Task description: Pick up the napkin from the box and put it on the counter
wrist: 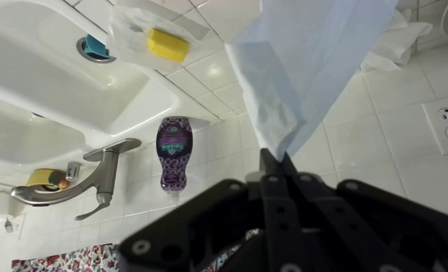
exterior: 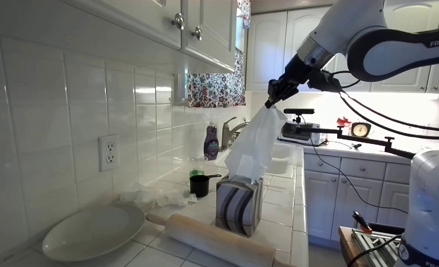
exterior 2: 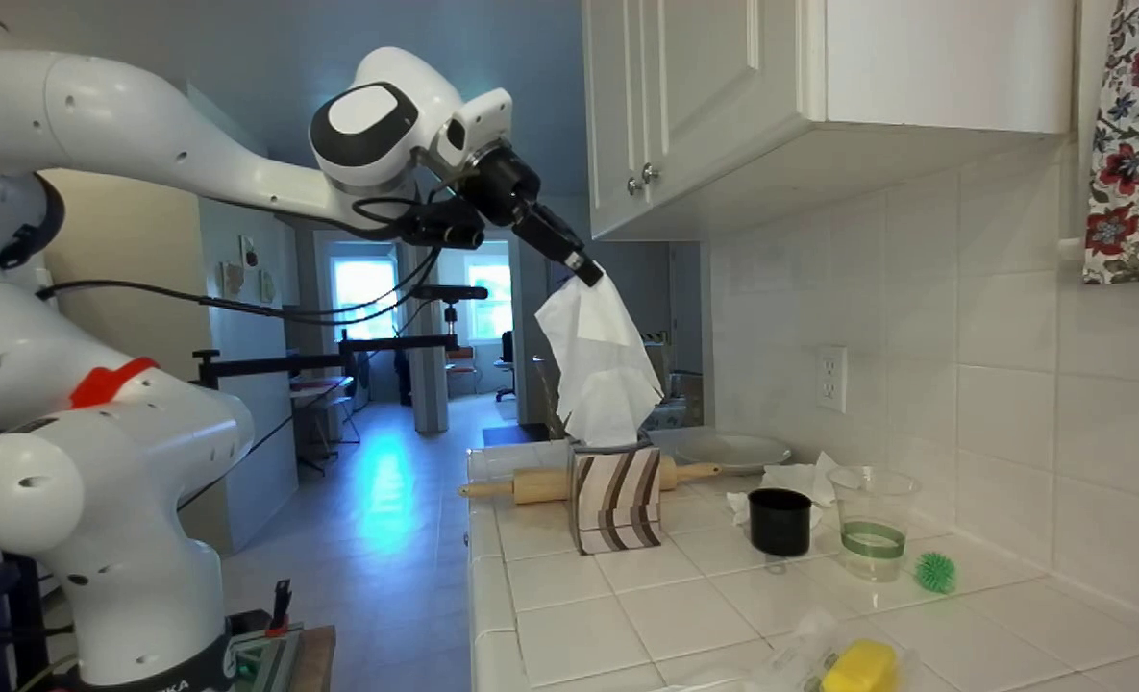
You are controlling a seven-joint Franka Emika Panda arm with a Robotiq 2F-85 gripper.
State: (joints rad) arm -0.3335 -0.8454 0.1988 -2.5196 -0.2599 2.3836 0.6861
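Observation:
The white napkin [exterior: 254,142] hangs in a long limp fold from my gripper [exterior: 269,104]. It also shows in an exterior view [exterior 2: 603,360] and in the wrist view [wrist: 307,64]. The gripper's fingertips are shut on its upper tip, seen in an exterior view [exterior 2: 590,274] and in the wrist view [wrist: 279,155]. The napkin's lower end meets the top of the striped box [exterior: 238,204]; I cannot tell how much is inside. The box [exterior 2: 617,500] stands upright on the white tiled counter [exterior: 278,215]. The box is hidden or out of view in the wrist view.
A rolling pin [exterior: 219,241] lies beside the box. A white oval dish [exterior: 97,231], crumpled tissues [exterior: 152,194], a black cup [exterior: 199,185] and a clear cup [exterior 2: 872,529] stand near the wall. A purple bottle [wrist: 174,151] stands by the sink [wrist: 95,94]. Cabinets [exterior 2: 704,106] hang above.

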